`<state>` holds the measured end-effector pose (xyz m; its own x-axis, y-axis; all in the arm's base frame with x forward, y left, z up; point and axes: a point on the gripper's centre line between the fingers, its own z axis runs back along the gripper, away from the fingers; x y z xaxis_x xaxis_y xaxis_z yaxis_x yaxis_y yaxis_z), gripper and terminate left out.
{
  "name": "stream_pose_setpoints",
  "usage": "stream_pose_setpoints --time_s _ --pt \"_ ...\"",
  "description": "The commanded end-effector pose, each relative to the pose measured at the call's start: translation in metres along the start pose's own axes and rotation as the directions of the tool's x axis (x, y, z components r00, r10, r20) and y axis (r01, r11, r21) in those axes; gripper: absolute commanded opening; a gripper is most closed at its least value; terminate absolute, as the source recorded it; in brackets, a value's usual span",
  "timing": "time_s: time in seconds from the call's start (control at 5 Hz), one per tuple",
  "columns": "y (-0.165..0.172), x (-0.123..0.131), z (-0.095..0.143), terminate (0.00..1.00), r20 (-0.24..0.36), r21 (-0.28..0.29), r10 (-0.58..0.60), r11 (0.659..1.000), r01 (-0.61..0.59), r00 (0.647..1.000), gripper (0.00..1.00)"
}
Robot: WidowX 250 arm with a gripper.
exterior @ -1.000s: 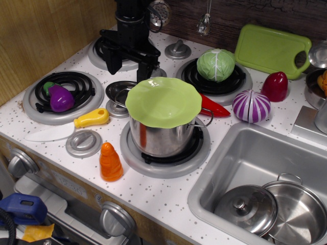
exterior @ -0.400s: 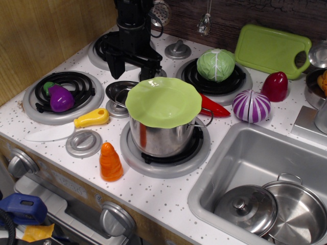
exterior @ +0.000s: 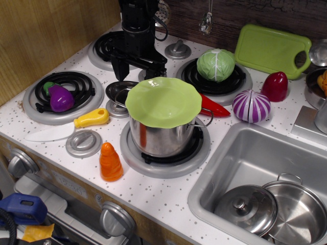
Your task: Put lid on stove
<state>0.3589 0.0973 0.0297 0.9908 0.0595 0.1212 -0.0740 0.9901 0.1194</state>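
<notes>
Lid [exterior: 119, 92] lies mid-stove [exterior: 153, 194], beside the green-covered pot [exterior: 162, 133] and knife [exterior: 66, 126]; pincer [exterior: 139, 67] spread apart above it.

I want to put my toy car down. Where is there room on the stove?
Bare stove top lies in front of the pot, between the orange carrot and the sink. The middle is crowded around the lid and gripper.
</notes>
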Motion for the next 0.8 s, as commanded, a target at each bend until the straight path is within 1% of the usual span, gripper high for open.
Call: stream_pose_setpoints --time_s 0.0,0.4,0.6 --pt "-0.0041 0.0046 0.0109 0.0 0.057 0.011 0.01 1.0 -0.01 0.998 1.0" --pt "-0.0072 0.0002 0.0081 0.0 0.058 0.014 0.024 1.0 -0.025 0.998 1.0" --pt "-0.0076 -0.0022 0.006 0.0 0.063 0.02 0.032 0.999 -0.033 0.997 0.0"
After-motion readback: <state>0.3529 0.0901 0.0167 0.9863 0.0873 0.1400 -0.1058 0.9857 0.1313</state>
